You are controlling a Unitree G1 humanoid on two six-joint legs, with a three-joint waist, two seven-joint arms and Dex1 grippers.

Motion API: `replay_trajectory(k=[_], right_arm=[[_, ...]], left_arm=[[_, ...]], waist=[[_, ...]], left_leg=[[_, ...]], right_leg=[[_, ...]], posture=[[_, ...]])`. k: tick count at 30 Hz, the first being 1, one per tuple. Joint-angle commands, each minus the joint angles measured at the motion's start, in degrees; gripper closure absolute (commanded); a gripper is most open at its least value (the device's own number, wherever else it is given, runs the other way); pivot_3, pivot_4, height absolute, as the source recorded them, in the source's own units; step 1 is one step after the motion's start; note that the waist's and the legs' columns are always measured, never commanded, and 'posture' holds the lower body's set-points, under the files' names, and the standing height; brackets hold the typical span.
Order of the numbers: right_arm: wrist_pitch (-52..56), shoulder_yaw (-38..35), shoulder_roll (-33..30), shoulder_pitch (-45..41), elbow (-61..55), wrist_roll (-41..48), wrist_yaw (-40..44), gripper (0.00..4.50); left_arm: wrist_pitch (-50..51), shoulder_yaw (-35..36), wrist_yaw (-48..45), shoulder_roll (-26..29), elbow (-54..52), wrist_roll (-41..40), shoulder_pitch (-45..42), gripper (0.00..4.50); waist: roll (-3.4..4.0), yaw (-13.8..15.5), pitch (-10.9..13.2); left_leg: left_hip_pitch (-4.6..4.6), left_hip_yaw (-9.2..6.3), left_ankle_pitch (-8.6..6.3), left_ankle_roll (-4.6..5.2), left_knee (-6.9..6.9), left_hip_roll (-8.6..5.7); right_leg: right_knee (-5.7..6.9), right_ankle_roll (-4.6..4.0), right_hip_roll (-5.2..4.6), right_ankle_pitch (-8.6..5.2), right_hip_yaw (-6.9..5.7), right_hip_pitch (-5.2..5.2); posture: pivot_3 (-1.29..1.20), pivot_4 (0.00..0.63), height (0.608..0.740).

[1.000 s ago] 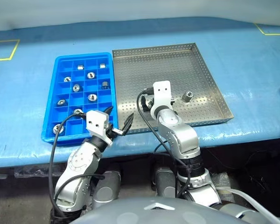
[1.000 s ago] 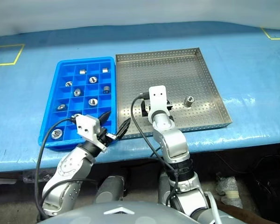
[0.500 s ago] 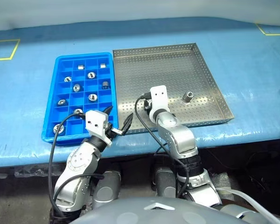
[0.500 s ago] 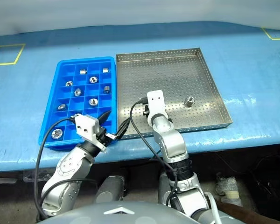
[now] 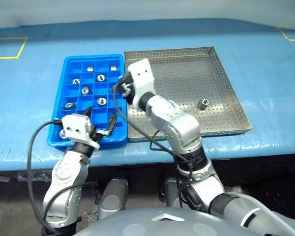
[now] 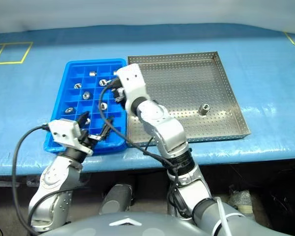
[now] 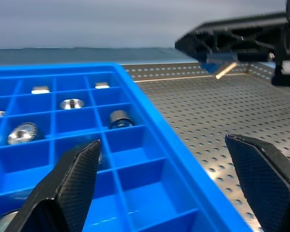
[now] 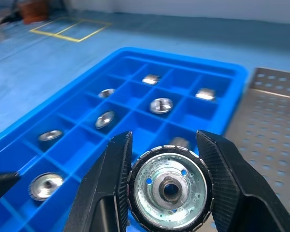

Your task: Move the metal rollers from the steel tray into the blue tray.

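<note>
My right gripper (image 8: 165, 145) is shut on a shiny metal roller (image 8: 169, 191), held above the right-hand columns of the blue tray (image 5: 88, 57). From the head view that gripper (image 5: 122, 88) hovers over the tray's right edge. Several rollers (image 5: 101, 102) lie in the blue tray's compartments. One roller (image 5: 203, 104) stands on the perforated floor of the steel tray (image 5: 187, 73), at its right side. My left gripper (image 5: 99, 125) is open and level at the blue tray's near edge, with nothing between its fingers (image 7: 72, 179).
Both trays sit side by side on a blue-covered table (image 5: 265, 69), whose front edge runs just beneath them. Yellow tape squares (image 5: 7, 46) mark the far corners. Black cables (image 5: 119, 115) loop from both wrists over the tray fronts.
My right gripper shut on a roller in the steel tray, rose and swung left over the blue tray. The left gripper shifted left, still open. The camera view also shifted.
</note>
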Motion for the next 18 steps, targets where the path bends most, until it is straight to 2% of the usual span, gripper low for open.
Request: replay_trajectory(k=[1, 7, 12, 18], right_arm=[[-4.8, 5.6, 5.2, -3.2, -0.3, 1.8, 4.8, 2.78], [-5.3, 8.7, 4.4, 0.0, 3.6, 2.1, 5.3, 2.78], [-5.6, 7.1, 3.4, 0.4, 6.3, 1.5, 3.6, 2.78], [-4.0, 4.6, 1.5, 1.6, 5.6, 0.8, 1.9, 2.78]], left_arm=[[-3.1, 3.1, -0.1, 1.0, -4.9, 0.5, 3.9, 0.0], [-4.7, 2.7, -0.9, 0.7, -6.6, 0.0, 9.1, 0.0], [-4.6, 0.4, -1.4, 0.1, -4.8, -0.4, 7.2, 0.0], [-3.9, -2.6, -2.8, 0.7, -2.6, 0.1, 4.2, 0.0]], waist=[[0.0, 0.5, 0.0], [-0.03, 3.3, 0.0], [-0.05, 4.8, 0.0], [-0.05, 5.0, 0.0]], left_leg=[[-0.01, 0.0, -0.01, -0.01, -0.01, 0.0], [-0.01, -0.04, -0.01, -0.03, 0.09, -0.01], [0.0, -0.07, 0.0, -0.05, 0.11, 0.0], [-0.07, -0.03, 0.0, -0.07, 0.03, 0.0]], right_leg=[[0.0, -0.03, 0.0, -0.02, 0.0, -0.01], [0.0, -0.02, -0.01, -0.04, -0.05, 0.01], [0.02, -0.02, 0.0, -0.04, -0.11, -0.09], [0.01, -0.03, 0.01, -0.04, -0.09, -0.07]], posture=[[0.37, 0.15, 0.74], [0.38, 0.15, 0.74], [0.37, 0.15, 0.74], [0.32, 0.15, 0.74]])
